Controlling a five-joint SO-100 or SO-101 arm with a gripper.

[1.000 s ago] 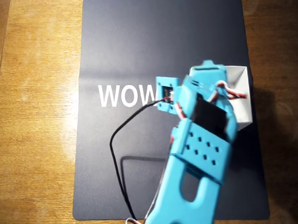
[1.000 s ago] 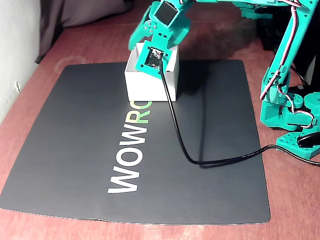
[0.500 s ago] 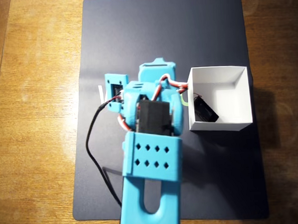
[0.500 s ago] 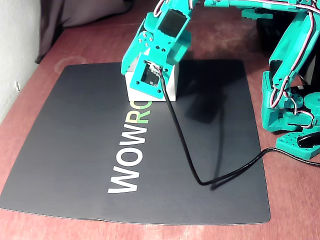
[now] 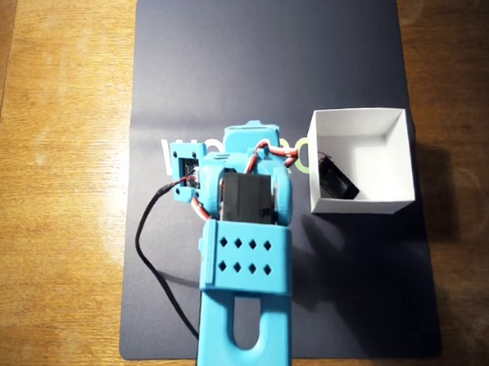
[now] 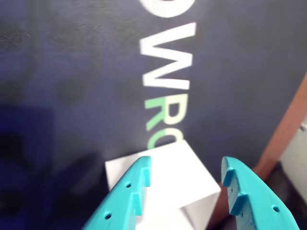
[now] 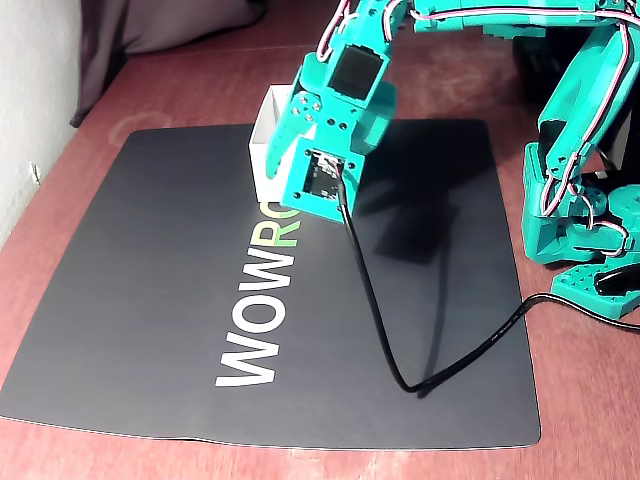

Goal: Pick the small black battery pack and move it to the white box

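Note:
The small black battery pack (image 5: 336,181) lies inside the white box (image 5: 360,118), against its left wall in the overhead view. My gripper (image 6: 186,166) is open and empty, its two teal fingers (image 6: 132,191) spread above a corner of the white box (image 6: 168,163) in the wrist view. In the fixed view the gripper (image 7: 278,150) hangs over the near side of the box (image 7: 260,135). In the overhead view the arm (image 5: 245,199) covers the fingers, just left of the box. The battery is hidden in the wrist and fixed views.
The box stands on a dark mat (image 5: 262,51) printed with white and green letters (image 7: 262,310). A black cable (image 7: 400,370) trails from the wrist across the mat. The arm's base (image 7: 580,220) stands at the right in the fixed view. Wooden table (image 5: 63,160) surrounds the mat.

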